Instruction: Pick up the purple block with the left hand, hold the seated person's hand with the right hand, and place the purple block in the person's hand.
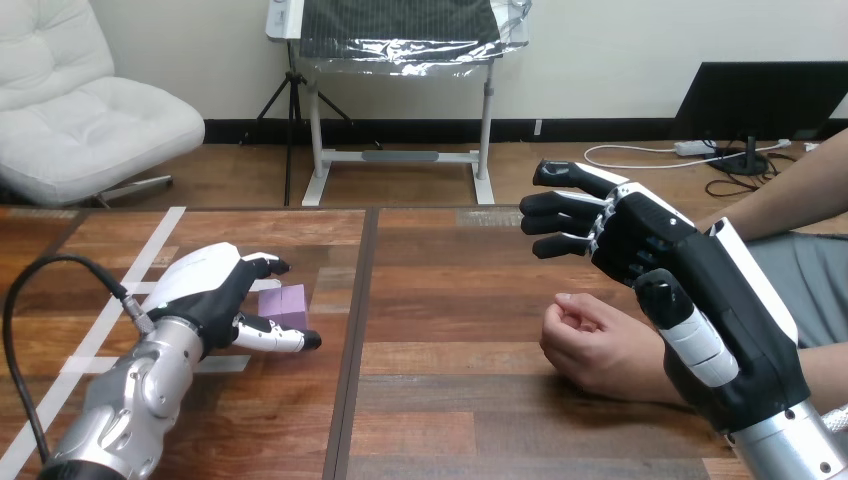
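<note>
Purple block point(287, 303) at 9 o'clock, bracketed by open left hand point(205, 290); close squarely on opposite faces before lifting; right hand point(650, 240) open, raised over person's hand point(590, 345).

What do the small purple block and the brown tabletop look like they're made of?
The small purple block looks like matte foam or painted wood: flat colour, no shine, so I can't say which. The brown plank table looks like wood or wood-look laminate: visible grain, plank seams, slight sheen.
</note>
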Robot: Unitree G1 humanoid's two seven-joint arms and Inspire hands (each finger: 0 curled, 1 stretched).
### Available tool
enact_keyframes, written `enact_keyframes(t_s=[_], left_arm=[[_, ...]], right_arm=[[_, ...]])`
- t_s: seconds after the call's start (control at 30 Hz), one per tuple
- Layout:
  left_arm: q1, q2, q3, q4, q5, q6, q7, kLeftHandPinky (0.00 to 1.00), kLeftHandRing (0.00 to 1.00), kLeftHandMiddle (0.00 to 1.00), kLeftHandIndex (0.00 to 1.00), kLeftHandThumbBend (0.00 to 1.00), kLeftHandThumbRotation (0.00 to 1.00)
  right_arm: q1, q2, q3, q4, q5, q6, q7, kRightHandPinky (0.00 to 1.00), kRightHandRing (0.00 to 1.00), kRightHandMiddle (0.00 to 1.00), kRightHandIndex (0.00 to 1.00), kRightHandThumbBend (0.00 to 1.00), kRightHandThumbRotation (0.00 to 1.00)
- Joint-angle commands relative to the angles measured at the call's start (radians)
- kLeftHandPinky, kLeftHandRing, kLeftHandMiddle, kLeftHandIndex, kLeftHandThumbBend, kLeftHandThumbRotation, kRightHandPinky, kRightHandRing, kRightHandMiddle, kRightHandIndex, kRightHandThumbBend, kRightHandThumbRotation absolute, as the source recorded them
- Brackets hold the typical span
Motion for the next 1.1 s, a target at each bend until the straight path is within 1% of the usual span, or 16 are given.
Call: enact_keyframes(t_s=[0.0, 0.13, 0.43, 0.6, 0.77, 0.9, 1.07], left_arm=[[-0.098, 0.020, -0.019, 0.022, 0.008, -0.005, 0.004, 0.92, 0.86, 0.86, 0.84, 0.85, 0.39], [-0.111, 0.018, -0.027, 0.048, 0.009, -0.008, 0.005, 0.92, 0.85, 0.85, 0.83, 0.86, 0.39], [-0.142, 0.012, -0.046, 0.101, 0.013, -0.004, -0.011, 0.92, 0.85, 0.84, 0.83, 0.86, 0.41], [-0.158, 0.008, -0.059, 0.134, 0.018, -0.008, -0.007, 0.92, 0.84, 0.84, 0.83, 0.86, 0.41], [-0.174, 0.000, -0.072, 0.163, 0.019, 0.005, -0.008, 0.92, 0.84, 0.83, 0.82, 0.86, 0.41], [-0.185, -0.005, -0.079, 0.185, 0.018, 0.004, -0.004, 0.92, 0.84, 0.83, 0.82, 0.87, 0.41], [-0.199, -0.013, -0.087, 0.215, 0.016, 0.000, 0.002, 0.91, 0.83, 0.82, 0.82, 0.87, 0.40]], right_arm=[[-0.041, 0.001, -0.023, -0.017, 0.025, -0.004, -0.004, 0.70, 0.76, 0.77, 0.81, 1.00, 0.83], [-0.041, -0.001, -0.023, -0.016, 0.035, -0.007, 0.002, 0.71, 0.77, 0.77, 0.81, 1.00, 0.82], [-0.041, -0.004, -0.026, -0.017, 0.038, -0.007, 0.000, 0.71, 0.77, 0.77, 0.81, 1.00, 0.81], [-0.042, -0.006, -0.028, -0.018, 0.038, -0.007, 0.000, 0.71, 0.77, 0.77, 0.81, 1.00, 0.81], [-0.043, -0.007, -0.031, -0.016, 0.037, -0.013, 0.001, 0.72, 0.77, 0.77, 0.80, 1.00, 0.81], [-0.043, -0.009, -0.032, -0.016, 0.034, -0.015, 0.001, 0.72, 0.77, 0.77, 0.80, 0.99, 0.81], [-0.043, -0.010, -0.034, -0.017, 0.046, -0.011, 0.005, 0.73, 0.77, 0.77, 0.80, 0.98, 0.81]])
